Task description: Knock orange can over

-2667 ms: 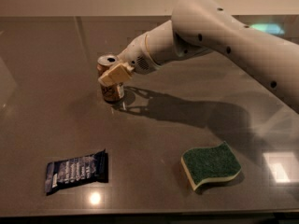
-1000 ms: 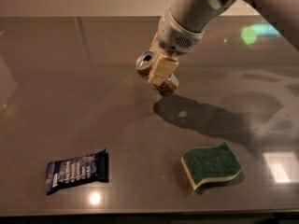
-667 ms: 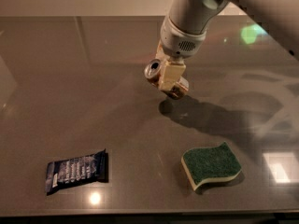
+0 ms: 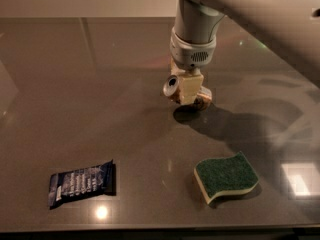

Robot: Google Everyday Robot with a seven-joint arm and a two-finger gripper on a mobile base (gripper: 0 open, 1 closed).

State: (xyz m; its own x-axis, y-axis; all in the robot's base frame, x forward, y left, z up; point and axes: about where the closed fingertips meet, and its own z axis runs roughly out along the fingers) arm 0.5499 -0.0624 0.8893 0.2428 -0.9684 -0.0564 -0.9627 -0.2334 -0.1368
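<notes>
My claw (image 4: 191, 90) pinches the can (image 4: 173, 87), which is already tipped sideways, close above the table (image 4: 90, 94). I judge only letting go is left.

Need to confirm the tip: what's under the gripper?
The orange can, tipped sideways, silver top facing left, clamped between the fingers of the gripper. They cover most of its body.

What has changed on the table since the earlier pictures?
The claw, shut on the orange can, carried it rightward in the view and tipped it from upright to sideways, silver top facing left. The dark wrapper and green sponge stayed put.
</notes>
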